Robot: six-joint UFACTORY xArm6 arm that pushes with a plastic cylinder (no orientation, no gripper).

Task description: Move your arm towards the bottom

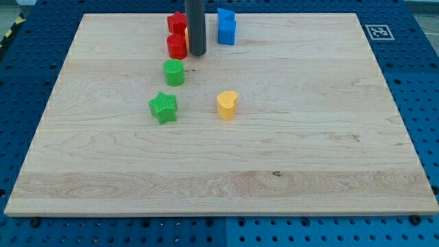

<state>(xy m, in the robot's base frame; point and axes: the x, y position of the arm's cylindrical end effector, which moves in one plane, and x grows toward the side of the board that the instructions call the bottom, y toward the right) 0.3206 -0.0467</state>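
Observation:
My dark rod comes down from the view's top, and my tip (197, 53) rests on the wooden board near the top centre. A red cylinder (177, 46) sits just left of the tip, almost touching it. A red star block (177, 22) lies above that, and a sliver of a yellow block shows beside the rod, mostly hidden. A blue block (226, 27) sits to the tip's right. A green cylinder (174, 72) lies below and left of the tip. A green star (163, 108) and a yellow heart (227, 105) lie further toward the bottom.
The wooden board (219, 171) rests on a blue perforated table (425, 82). A black-and-white marker tag (378, 31) sits at the board's top right corner.

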